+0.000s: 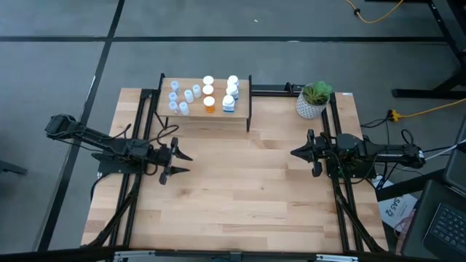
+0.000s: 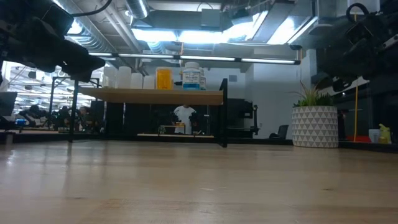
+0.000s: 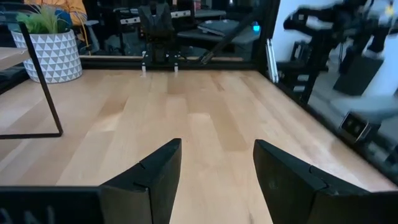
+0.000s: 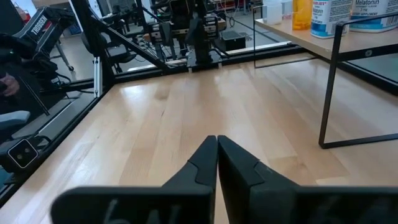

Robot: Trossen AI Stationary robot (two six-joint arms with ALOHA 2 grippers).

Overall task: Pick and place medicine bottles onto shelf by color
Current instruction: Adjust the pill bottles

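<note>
High view. We see the shelf (image 1: 204, 116) at the far edge of the counter (image 1: 240, 189), with all the medicine bottles (image 1: 204, 94) on top of it: pale-blue vials toward its left end, an orange bottle (image 1: 210, 104) near the middle, white ones toward its right end. Labels are too small to read here. The plant pot (image 1: 312, 102) stands just right of the shelf. The left gripper (image 1: 182, 161) is held well above the counter in front of the shelf's left end, arm stretched flat, its jaws spread apart with nothing between them. The right gripper (image 1: 295, 153) lies in front of the pot, pointing toward the counter's middle, its jaws pressed together and empty.

Low view. The shelf (image 2: 155, 96) carries the bottles (image 2: 163, 78) in a row; those at the left blur into one another. Both arms are cut off at the upper corners, so we cannot make out either gripper.

Left wrist view. The two dark fingers (image 3: 155, 177) stand apart over bare counter; one shelf leg and the pot (image 3: 53, 53) show beyond.

Right wrist view. The fingers (image 4: 202, 165) meet along a thin seam. The shelf (image 4: 323, 43) is cropped, its bottles (image 4: 326, 15) cut off at the top.
</note>
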